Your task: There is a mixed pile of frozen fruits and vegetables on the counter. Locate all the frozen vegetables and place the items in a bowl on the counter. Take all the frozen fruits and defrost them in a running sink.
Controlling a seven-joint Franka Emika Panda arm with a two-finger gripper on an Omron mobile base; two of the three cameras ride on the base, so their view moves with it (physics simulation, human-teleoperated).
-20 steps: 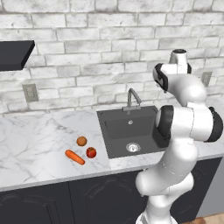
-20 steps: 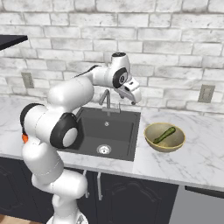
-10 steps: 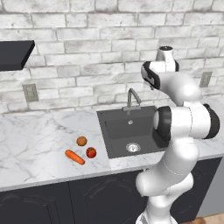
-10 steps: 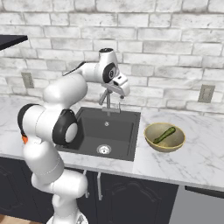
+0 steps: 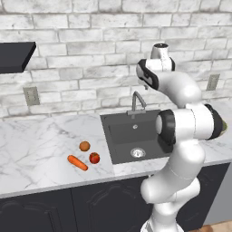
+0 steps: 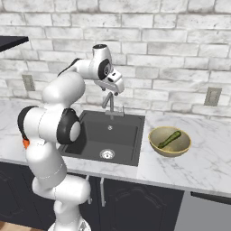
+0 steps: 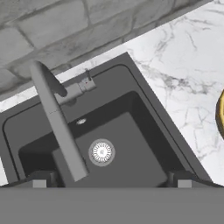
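Overhead, the end effector (image 7: pixel 109 177) hangs wide, empty, above the sink (image 7: pixel 127 131); right base view adds the bowl (image 6: pixel 169 141) at 3 o'clock.

Grey brick wall (image 5: pixel 81 50), wall outlets (image 5: pixel 31 95), dark shelf (image 5: pixel 16 55), dark cabinets (image 5: pixel 54 210)

Whitewashed brick wall (image 5: pixel 81 50) all along the back, couple of outlets (image 5: pixel 31 95) in it, a dark shelf (image 5: pixel 16 55) upper left, dark cabinet doors (image 5: pixel 41 210) below.
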